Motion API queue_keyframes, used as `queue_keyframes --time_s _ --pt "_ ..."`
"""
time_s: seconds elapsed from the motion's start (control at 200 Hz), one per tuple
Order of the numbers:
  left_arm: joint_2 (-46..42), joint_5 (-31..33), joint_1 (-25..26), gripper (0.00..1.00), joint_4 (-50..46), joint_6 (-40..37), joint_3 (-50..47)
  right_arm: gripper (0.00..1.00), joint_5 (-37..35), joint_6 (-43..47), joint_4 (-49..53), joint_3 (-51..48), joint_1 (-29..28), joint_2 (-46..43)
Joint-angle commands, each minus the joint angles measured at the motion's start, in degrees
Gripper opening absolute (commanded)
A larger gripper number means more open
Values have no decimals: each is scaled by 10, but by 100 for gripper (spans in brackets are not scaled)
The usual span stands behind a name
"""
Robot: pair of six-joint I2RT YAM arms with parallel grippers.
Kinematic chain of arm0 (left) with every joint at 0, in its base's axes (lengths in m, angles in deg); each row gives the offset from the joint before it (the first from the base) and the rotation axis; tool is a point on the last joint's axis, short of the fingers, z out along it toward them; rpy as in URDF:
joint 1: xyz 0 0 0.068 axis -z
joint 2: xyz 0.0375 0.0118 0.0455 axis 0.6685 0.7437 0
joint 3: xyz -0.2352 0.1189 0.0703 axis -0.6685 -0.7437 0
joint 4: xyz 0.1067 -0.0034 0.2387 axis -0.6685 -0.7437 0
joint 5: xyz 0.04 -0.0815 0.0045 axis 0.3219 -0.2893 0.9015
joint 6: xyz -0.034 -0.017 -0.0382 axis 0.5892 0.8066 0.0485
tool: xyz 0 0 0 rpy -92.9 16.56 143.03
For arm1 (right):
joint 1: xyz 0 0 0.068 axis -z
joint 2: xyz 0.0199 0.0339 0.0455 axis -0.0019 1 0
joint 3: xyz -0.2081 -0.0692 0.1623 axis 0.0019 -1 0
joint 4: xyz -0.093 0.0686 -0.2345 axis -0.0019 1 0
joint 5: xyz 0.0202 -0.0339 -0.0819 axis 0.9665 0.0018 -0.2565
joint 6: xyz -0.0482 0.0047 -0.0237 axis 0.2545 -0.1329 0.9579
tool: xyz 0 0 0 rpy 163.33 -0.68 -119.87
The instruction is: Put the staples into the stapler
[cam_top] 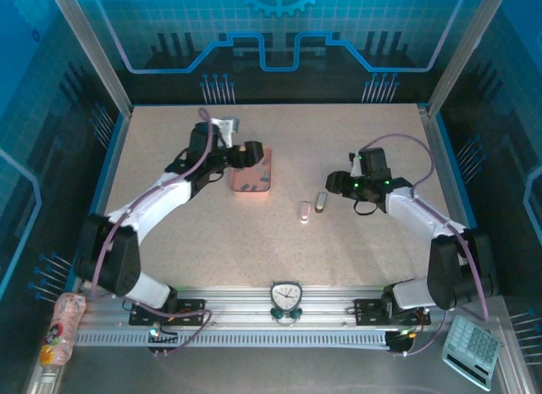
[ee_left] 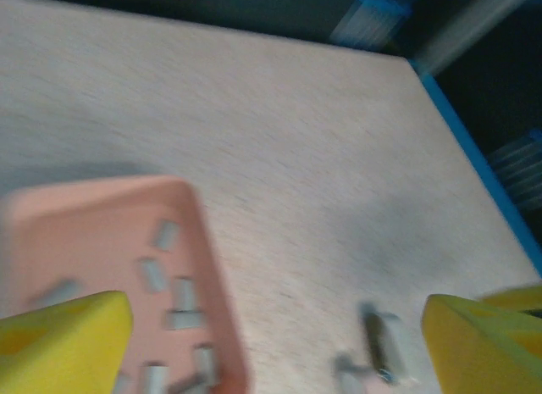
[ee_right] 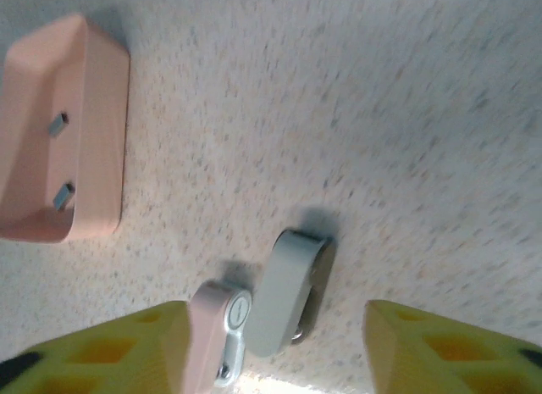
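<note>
The pale pink stapler lies on the table right of centre, with a grey metal piece beside it. In the right wrist view the stapler and the grey piece lie between the yellow fingers of my right gripper, which is open and grips nothing. The left finger is well clear of the pink body. Several grey staples lie loose in the salmon-pink tray. My left gripper hangs wide open over the tray's back edge, empty. From above, the left gripper is at the tray and the right gripper is just right of the stapler.
A small clock stands at the near rail between the arm bases. A calculator and a patterned pouch lie off the table at the front corners. Blue-edged walls close in the table's sides and back.
</note>
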Motion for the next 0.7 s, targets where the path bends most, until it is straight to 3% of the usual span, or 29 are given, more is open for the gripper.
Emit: queue_keyframes --time_s 0.0,0.055,0.065,0.075,0.09,0.265,0.435,0.535,0.635,0.69 --pt "-63 174 -19 97 -21 -42 -62 72 -58 76 -49 -19 25 -19" --pt "-89 242 -24 99 -5 -64 -98 76 -79 100 -91 -38 36 -27" --pt "-92 253 -25 99 -2 -68 -106 81 -81 104 -100 -43 37 -28" --pt "-97 265 -26 99 2 -70 -111 95 -85 109 -107 -45 40 -29" --pt "-103 278 -28 99 8 -75 -122 100 -88 116 -119 -51 43 -30" --pt "-132 360 -49 99 121 -142 -234 100 -147 180 -239 -107 59 -33" --pt "-78 310 -98 99 271 -157 -312 100 -184 222 -316 -122 68 -11" --pt "-28 295 -103 99 345 -196 -324 100 -189 251 -308 -112 70 10" --pt "36 257 -130 99 483 -204 -356 100 -184 294 -431 -165 71 32" --pt "24 213 -162 99 444 -166 -355 100 -168 293 -487 -190 76 51"
